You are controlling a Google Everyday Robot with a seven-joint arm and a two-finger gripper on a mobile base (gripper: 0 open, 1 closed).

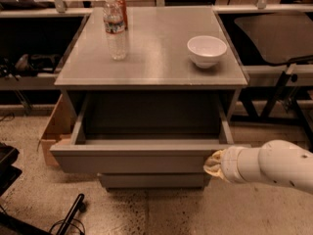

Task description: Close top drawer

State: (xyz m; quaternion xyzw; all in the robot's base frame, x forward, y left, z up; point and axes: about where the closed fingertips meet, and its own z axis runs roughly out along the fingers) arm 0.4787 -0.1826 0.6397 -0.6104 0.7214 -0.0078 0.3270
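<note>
We see the gripper (212,163) low on the right, its pale yellowish tip touching the right end of the top drawer's (132,163) flat front, just below the desk's front right corner. The gripper is closed, and only its tip shows past the wrist. Behind it the thick white arm (274,166) runs off to the right side of the view, roughly level with the drawer front. The top drawer stands open, projecting well forward of the desk's front edge, and we can look down into its grey interior, where nothing shows. Its plain grey front has no handle and spans nearly the full width of the desk. Directly beneath it we see a narrower grey drawer front (151,180), set further back under the desk. On the grey desk top (156,67) a clear water bottle (116,31) stands upright on the left side, with a red can (122,6) just behind it. A white bowl (207,50) sits upright close to the right edge, well apart from the bottle. A cardboard box (55,129) rests on the speckled floor (171,209) beside the desk's left edge.
</note>
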